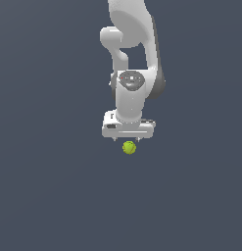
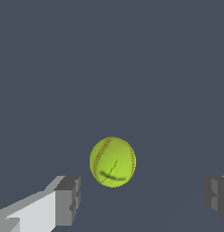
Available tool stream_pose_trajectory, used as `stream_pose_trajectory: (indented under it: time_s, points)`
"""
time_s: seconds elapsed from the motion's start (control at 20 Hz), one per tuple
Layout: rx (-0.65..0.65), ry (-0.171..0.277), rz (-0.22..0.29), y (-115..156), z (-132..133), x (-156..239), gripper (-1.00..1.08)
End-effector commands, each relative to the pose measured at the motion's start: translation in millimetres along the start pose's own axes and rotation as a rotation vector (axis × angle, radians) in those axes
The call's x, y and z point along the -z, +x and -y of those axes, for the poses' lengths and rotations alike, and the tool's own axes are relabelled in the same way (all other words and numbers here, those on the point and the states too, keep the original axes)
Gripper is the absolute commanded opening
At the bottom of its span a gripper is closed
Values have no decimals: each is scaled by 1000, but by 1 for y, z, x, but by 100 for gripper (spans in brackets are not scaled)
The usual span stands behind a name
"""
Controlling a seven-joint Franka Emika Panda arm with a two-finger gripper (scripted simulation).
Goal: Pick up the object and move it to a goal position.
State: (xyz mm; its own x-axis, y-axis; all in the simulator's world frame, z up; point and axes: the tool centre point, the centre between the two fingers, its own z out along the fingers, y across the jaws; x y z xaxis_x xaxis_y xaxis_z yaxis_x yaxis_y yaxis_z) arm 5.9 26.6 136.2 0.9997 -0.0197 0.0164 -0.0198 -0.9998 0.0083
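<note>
The ball [image 2: 112, 161] lies on the table [image 1: 49, 196], just below the end effector [image 1: 128, 138], between its spread fingers [image 2: 68, 200] and touched by neither. Behind rises the white arm [image 1: 134, 44]. Judging by this, nothing is grasped yet: descent, closing, lifting and carrying to the goal all remain.

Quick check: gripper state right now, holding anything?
Gripper: open, fingers spread wide, holding nothing; the yellow-green ball sits between them, untouched.
</note>
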Motion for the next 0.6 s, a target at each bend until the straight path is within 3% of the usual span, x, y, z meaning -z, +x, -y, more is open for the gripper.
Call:
stream_pose_trajectory:
  time_s: [0.0, 0.55]
  points:
    - [-35, 3, 5, -5, 6, -13, 100]
    - [-123, 7, 17, -17, 18, -44, 100]
